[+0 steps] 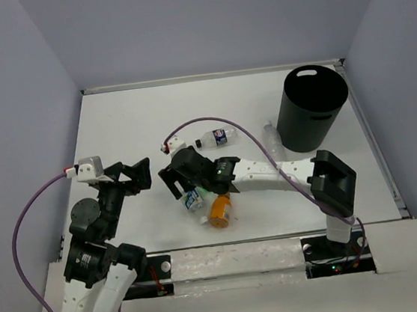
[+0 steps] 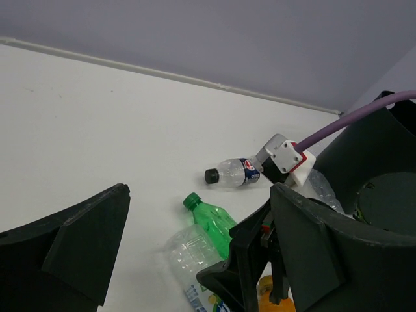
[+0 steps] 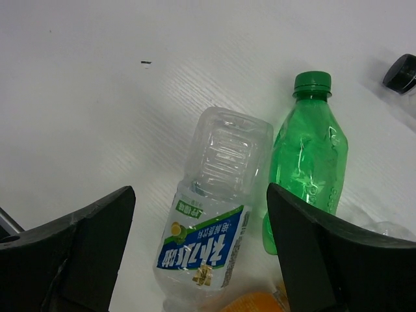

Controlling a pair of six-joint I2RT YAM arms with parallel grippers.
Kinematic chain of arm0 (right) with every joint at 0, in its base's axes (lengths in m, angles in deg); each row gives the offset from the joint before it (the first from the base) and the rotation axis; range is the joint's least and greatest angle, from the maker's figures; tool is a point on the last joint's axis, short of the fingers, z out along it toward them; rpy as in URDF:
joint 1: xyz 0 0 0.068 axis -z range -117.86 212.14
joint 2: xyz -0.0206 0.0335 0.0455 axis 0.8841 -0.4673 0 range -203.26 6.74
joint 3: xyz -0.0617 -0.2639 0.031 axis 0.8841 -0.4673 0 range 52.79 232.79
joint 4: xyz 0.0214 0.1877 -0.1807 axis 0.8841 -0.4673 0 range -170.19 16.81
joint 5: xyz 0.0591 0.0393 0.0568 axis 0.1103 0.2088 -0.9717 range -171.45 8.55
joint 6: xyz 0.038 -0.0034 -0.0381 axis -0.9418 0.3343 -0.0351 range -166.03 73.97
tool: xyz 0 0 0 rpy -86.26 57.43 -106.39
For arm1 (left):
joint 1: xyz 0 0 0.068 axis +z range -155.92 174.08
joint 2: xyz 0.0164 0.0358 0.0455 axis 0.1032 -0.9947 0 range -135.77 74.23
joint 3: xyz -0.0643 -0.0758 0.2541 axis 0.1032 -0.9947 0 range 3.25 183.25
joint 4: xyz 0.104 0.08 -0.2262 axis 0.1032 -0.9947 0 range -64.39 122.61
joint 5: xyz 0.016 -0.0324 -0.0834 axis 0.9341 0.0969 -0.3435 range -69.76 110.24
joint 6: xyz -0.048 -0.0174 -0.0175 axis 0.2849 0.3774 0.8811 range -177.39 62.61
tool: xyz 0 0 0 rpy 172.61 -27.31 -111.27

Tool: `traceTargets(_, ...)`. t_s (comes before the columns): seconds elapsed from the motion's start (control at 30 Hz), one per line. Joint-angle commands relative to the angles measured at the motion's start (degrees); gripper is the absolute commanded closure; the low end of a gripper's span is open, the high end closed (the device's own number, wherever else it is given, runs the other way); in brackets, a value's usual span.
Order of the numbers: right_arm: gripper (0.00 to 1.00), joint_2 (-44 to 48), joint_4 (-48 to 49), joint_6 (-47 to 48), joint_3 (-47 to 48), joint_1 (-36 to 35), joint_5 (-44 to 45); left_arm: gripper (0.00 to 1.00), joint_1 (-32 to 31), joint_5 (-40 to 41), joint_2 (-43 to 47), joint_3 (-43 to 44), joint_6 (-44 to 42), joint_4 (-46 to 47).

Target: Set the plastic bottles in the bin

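Note:
Several bottles lie on the white table. A clear one with a blue label [image 3: 211,227], a green one [image 3: 305,162] and an orange one [image 3: 253,303] lie close together. My right gripper [image 3: 200,195] is open just above the blue-label bottle, one jaw on each side of it. In the top view the right gripper [image 1: 184,175] partly covers this cluster [image 1: 193,199]. A dark-label bottle [image 1: 218,137] and a crumpled clear bottle [image 1: 271,140] lie further back. The black bin [image 1: 312,106] stands at the back right. My left gripper [image 1: 139,175] is open and empty, left of the cluster.
The left wrist view shows the green bottle [image 2: 211,224], the clear bottle [image 2: 192,257] and the dark-label bottle [image 2: 234,172] past the right gripper's black body [image 2: 253,260]. A purple cable [image 1: 252,143] arcs over the right arm. Grey walls bound the table.

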Motion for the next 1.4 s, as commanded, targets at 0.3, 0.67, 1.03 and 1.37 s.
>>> traceTargets(0.3,0.11,-9.42,-4.58,-1.14,9.42,-0.38,5.37,0.01,-1.09,1.43,0.89,1.94,0.48,0.89)
traceTargets(0.67,0.17,-16.63,-6.26,0.09,14.97,-0.38,5.38,0.01,-1.44,0.81,0.8,1.77,0.48,1.15)
traceTargets(1.03,0.18,-21.9,-7.4,2.2,21.64,-0.38,7.22,0.01,-1.97,1.69,0.8,2.03,0.74,0.8)
traceTargets(1.37,0.61,-13.33,-2.41,2.82,20.43,-0.38,10.3,0.01,-1.53,13.09,3.86,3.61,1.97,-0.43)
